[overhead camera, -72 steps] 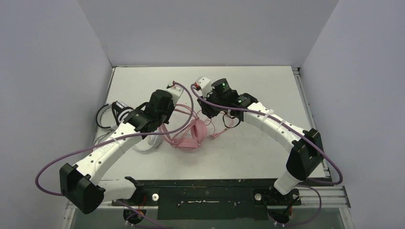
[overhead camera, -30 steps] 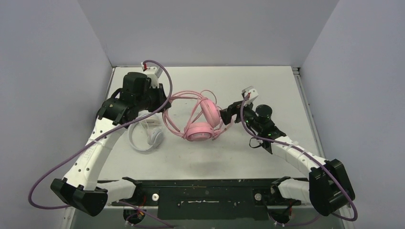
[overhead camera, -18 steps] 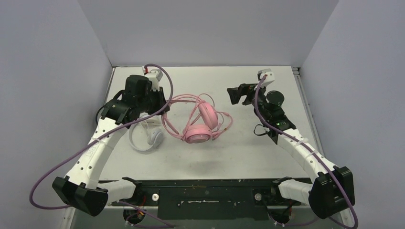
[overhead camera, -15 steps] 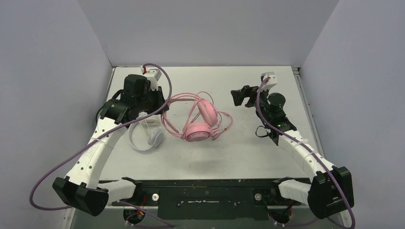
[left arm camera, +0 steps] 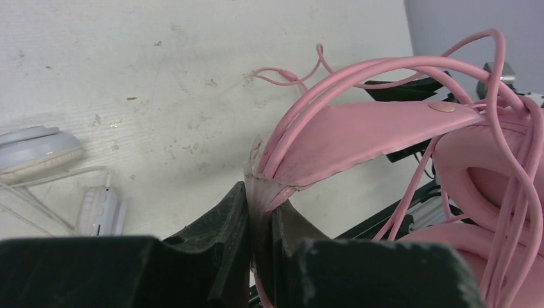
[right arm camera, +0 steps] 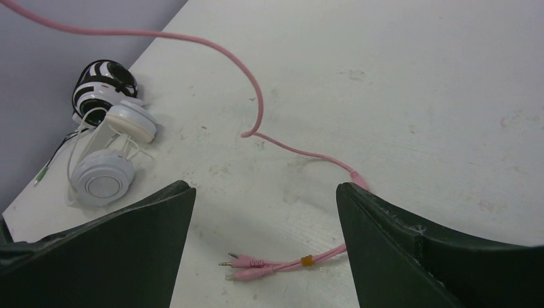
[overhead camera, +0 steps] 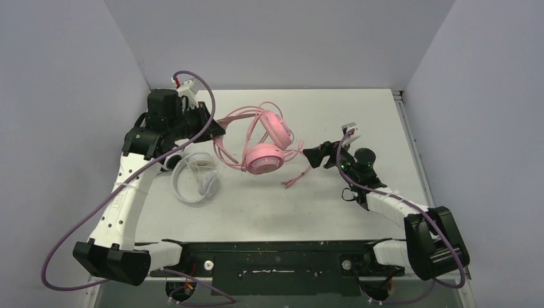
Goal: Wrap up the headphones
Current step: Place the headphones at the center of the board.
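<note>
Since half a second ago, the left gripper point(left arm camera: 260, 205) has carried the pink over-ear headset point(overhead camera: 264, 144) upward, its fingers clamped on the padded headband. The right gripper point(right arm camera: 264, 189) is held level, fingers wide apart above the pink cable point(right arm camera: 256, 109) on the grey table point(overhead camera: 359, 109). The all-white headset point(overhead camera: 195, 181) lies at the left. The left arm point(overhead camera: 128, 192) mostly covers the black-and-white headset point(right arm camera: 102, 86) in the top view.

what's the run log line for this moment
left hand: shut on pink headphones headband | right hand: open, aimed at pink headphones cable | white headphones: on table
</note>
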Robot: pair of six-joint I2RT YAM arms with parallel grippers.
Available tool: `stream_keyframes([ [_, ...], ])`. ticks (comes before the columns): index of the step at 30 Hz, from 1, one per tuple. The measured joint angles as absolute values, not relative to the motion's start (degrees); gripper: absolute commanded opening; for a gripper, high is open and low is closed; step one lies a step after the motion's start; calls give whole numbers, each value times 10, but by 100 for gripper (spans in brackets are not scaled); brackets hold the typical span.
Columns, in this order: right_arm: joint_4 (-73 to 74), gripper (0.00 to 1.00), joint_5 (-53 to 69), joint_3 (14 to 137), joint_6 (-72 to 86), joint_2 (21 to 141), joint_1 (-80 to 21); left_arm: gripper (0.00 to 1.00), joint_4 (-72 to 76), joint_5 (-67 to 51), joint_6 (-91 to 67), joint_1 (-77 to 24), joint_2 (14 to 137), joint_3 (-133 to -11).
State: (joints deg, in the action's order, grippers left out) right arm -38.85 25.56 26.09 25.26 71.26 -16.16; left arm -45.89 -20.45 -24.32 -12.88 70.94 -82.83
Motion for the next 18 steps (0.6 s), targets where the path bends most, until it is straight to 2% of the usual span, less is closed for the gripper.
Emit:
stream_keyframes([
  [5, -482, 87, 303, 256, 259, 771, -163, 0, -446, -231, -273, -125, 709, -837],
  [9, -534, 97, 320, 264, 260, 825, -173, 0, -449, -243, -284, -123, 711, -856],
  [18, -611, 94, 320, 354, 260, 954, -213, 0, -449, -262, -308, -121, 714, -908],
])
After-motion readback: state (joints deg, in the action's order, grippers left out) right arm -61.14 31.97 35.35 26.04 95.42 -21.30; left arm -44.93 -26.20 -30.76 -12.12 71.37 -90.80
